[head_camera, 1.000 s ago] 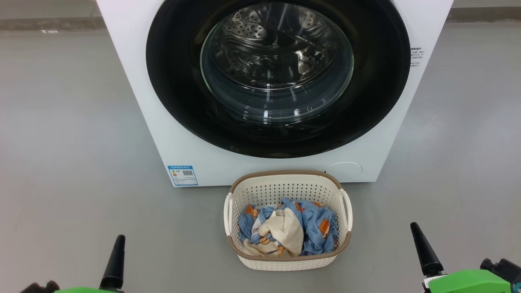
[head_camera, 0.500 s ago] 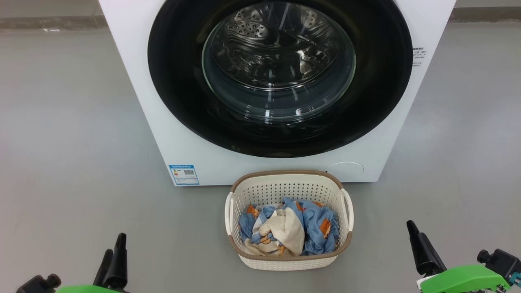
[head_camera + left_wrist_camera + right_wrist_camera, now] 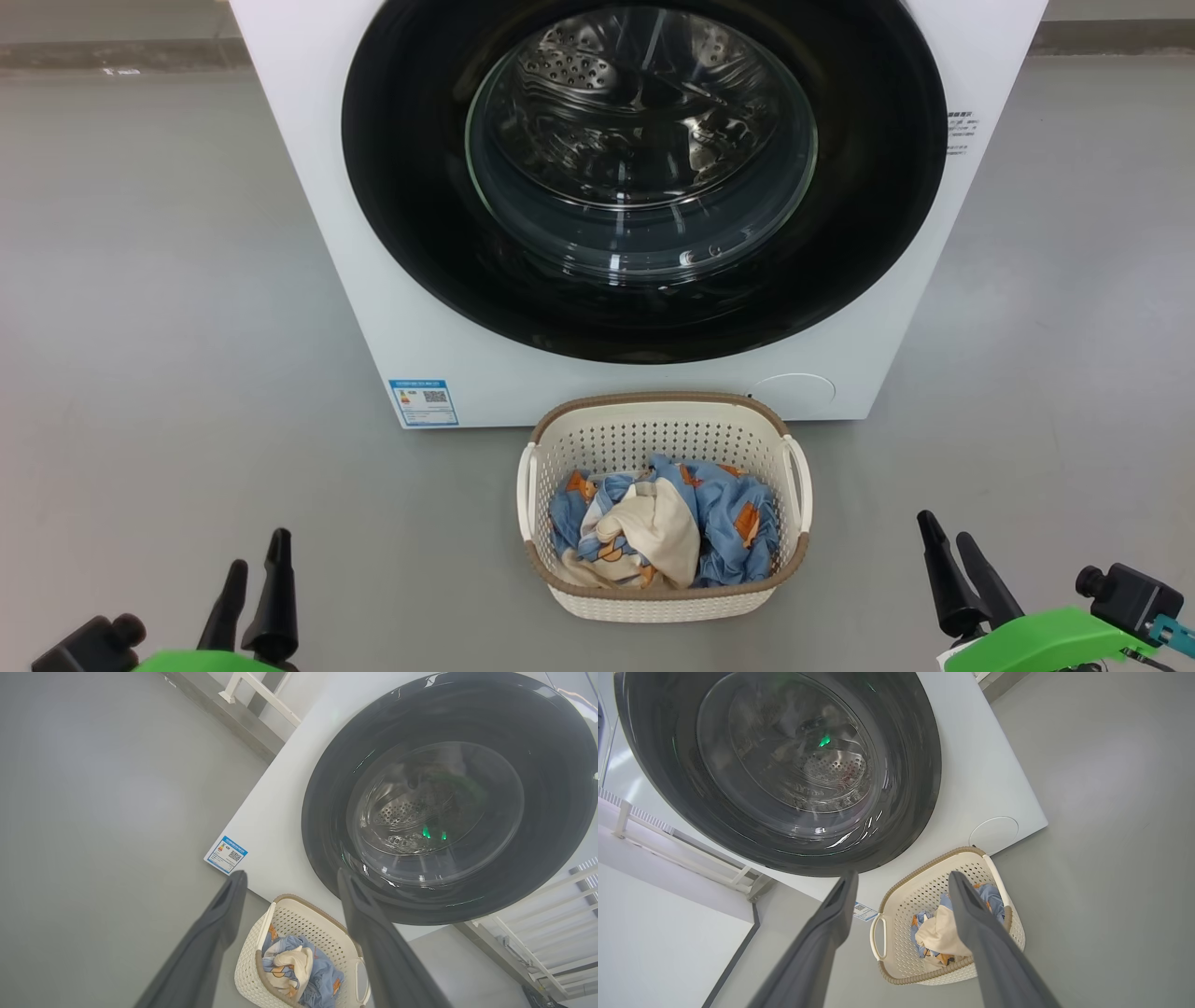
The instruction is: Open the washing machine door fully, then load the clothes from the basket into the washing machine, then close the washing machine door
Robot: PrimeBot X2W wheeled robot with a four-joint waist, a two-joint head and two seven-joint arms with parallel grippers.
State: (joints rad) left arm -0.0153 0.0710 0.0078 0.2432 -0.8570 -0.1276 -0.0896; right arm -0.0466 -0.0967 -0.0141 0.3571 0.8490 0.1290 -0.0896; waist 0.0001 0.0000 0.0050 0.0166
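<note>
Straight ahead at twelve o'clock, the washing machine door [image 3: 641, 149] is sitting shut against the white washing machine [image 3: 373, 308]. Just below it, at six o'clock, the basket [image 3: 653, 403] is standing on the floor, holding the clothes [image 3: 653, 532]. My left gripper [image 3: 257, 551] at seven o'clock and right gripper [image 3: 943, 525] at five are both hanging spread and empty. I am judging the door rigid and hinged, its glossy rim slippery. I am seeing no handle, so I am planning to hook a finger behind the rim's edge.
</note>
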